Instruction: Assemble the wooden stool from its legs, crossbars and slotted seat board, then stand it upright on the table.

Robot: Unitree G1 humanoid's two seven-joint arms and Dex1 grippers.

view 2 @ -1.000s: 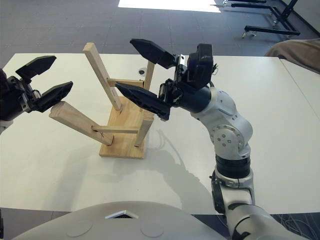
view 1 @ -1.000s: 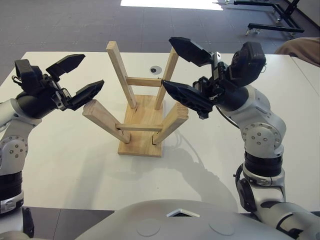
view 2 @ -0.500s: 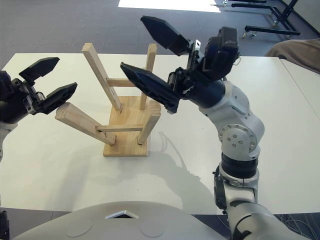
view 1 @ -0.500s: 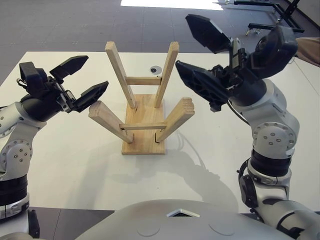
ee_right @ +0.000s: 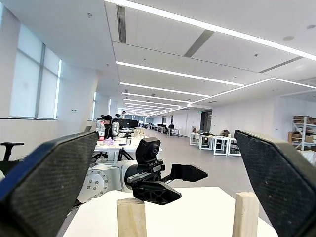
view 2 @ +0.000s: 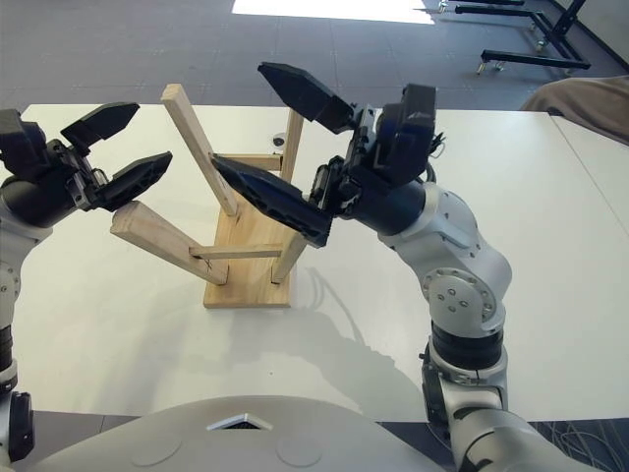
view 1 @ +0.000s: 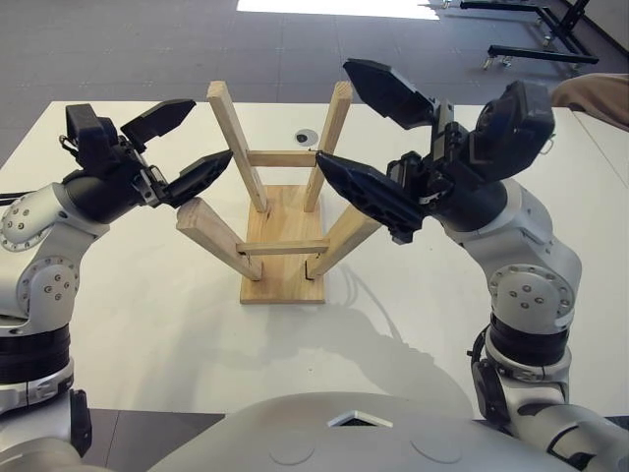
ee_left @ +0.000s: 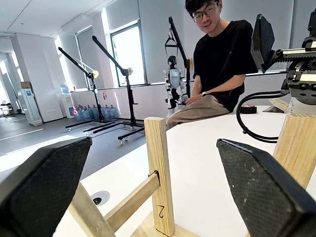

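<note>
White table (view 1: 147,324), grey floor (view 1: 118,49); stool (view 1: 280,211) inverted on table.

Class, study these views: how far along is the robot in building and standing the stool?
Done: four legs look fitted to the seat board, with two crossbars between them. In hand: nothing; the left end effector and right end effector are open beside the legs. Left: the stool rests upside down on the table, so it needs turning upright.
</note>
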